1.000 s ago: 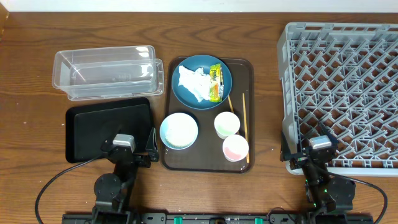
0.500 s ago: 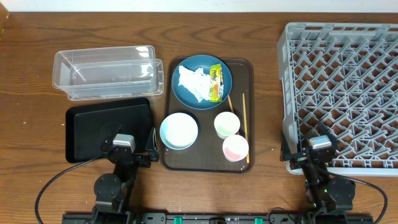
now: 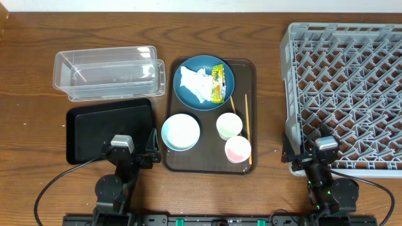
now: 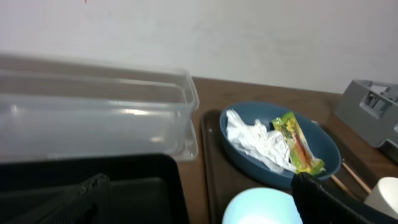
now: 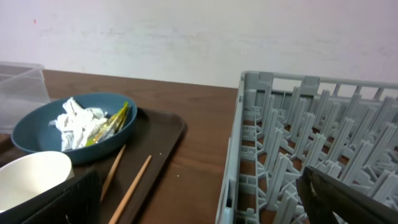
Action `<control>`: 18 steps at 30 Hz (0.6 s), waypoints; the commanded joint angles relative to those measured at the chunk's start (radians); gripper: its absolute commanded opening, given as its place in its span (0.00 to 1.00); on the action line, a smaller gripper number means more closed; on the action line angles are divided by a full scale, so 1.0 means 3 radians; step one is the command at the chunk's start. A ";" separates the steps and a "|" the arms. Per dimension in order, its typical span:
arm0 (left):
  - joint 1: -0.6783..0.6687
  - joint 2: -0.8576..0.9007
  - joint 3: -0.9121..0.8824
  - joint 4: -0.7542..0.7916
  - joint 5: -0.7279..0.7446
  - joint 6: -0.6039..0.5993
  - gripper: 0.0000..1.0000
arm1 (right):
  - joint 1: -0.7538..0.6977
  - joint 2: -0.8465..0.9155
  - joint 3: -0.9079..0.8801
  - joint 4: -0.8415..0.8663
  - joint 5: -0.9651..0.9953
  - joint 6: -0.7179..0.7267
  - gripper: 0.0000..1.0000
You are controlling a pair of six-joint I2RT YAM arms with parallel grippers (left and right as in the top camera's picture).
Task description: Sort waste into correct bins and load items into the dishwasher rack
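On the dark blue plate [image 3: 203, 98] lie a crumpled white tissue [image 3: 195, 83] and a yellow-green wrapper [image 3: 218, 82]. In front of it stand a light blue bowl [image 3: 181, 132], a pale green cup [image 3: 229, 125] and a pink cup [image 3: 238, 149], with two chopsticks [image 3: 247, 122] beside them. The clear tub [image 3: 110, 72] and black tray [image 3: 107, 125] are at the left, the grey rack [image 3: 348, 88] at the right. My left gripper [image 3: 130, 149] is open at the black tray's near edge. My right gripper [image 3: 312, 154] is open at the rack's near left corner. Both hold nothing.
The plate, bowl, cups and chopsticks all rest on a dark brown serving tray [image 3: 250, 69] in the middle of the wooden table. A strip of bare table [image 3: 270, 113] separates it from the rack. Cables trail at the near edge behind both arms.
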 commanded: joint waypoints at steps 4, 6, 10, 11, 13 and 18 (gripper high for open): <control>0.0014 0.0341 0.0334 -0.0582 0.0048 -0.0237 0.95 | 0.0018 0.0003 0.0323 -0.0483 -0.0003 0.0336 0.99; 0.0014 0.0533 0.0559 -0.0809 0.0048 -0.0237 0.95 | 0.0018 0.0036 0.0535 -0.0759 0.0001 0.0337 0.99; 0.0014 0.1030 0.1091 -0.1270 0.0060 -0.0237 0.95 | 0.0017 0.0231 0.0999 -0.1245 0.0024 0.0350 0.99; 0.0014 0.1177 0.1246 -0.1401 0.0112 -0.0237 0.95 | 0.0017 0.0322 0.1130 -0.1371 0.0024 0.0355 0.99; 0.0014 0.1484 0.1550 -0.1662 0.0237 -0.0237 0.95 | 0.0018 0.0551 0.1376 -0.1603 0.0022 0.0450 0.99; 0.0014 0.2197 0.2210 -0.2314 0.0645 -0.0237 0.95 | 0.0018 0.1251 0.1951 -0.2186 -0.0136 0.0547 0.99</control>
